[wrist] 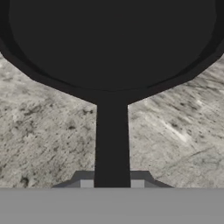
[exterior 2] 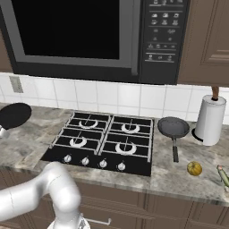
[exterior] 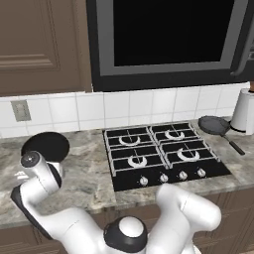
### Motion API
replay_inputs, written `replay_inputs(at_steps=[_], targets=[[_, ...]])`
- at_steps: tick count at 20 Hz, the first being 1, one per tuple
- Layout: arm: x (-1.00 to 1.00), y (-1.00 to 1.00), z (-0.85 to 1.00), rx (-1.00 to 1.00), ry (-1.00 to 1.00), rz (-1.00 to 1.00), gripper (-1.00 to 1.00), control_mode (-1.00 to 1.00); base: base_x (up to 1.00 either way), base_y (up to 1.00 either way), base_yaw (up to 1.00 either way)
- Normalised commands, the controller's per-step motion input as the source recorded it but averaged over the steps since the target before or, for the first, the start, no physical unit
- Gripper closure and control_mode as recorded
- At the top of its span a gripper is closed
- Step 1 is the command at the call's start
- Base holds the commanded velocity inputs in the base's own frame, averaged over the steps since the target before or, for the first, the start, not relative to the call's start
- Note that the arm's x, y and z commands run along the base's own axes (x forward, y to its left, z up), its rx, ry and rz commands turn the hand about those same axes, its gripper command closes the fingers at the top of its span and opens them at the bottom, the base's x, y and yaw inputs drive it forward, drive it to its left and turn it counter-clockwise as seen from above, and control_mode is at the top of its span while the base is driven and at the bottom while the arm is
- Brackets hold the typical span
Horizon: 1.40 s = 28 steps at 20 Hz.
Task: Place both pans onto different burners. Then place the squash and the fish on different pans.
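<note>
The gripper [wrist: 112, 183] is closed on the handle of the black pan [exterior: 45, 147], which is seen on the marble counter [exterior: 84, 173] left of the hob [exterior: 163, 154], near the backsplash. In the hand view the handle is clamped between the finger tips [wrist: 86, 183], with the pan bowl just beyond. A second grey pan [exterior 2: 173, 127] is set on the counter right of the hob, beside the paper towel roll [exterior 2: 210, 120]. All four burners [exterior 2: 78, 142] are uncovered. The fish [exterior 2: 223, 175] is placed at the far right counter edge, near the small round yellow squash [exterior 2: 194, 168].
</note>
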Motion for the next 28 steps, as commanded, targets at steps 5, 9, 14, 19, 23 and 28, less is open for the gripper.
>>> replay_inputs(at_steps=[5, 9, 14, 19, 23, 28], targets=[[0.0, -0.19, 0.03, 0.0, 0.0, -0.05, 1.0, -1.0, 0.0, 0.0, 0.0], [0.0, -0.22, 0.0, 0.0, 0.0, -0.07, 1.0, -1.0, 0.0, 0.0, 0.0], [0.0, -0.25, 0.03, 0.0, 0.0, -0.09, 1.0, -1.0, 0.0, 0.0, 0.0], [0.0, -0.28, 0.01, 0.0, 0.0, -0.09, 1.0, -1.0, 0.0, 0.0, 0.0], [0.0, -0.28, 0.0, 0.0, 0.01, -0.09, 1.0, -1.0, 0.0, 0.0, 0.0], [0.0, -0.29, 0.0, -0.01, 0.02, -0.09, 1.0, -1.0, 0.0, 0.0, 0.0]])
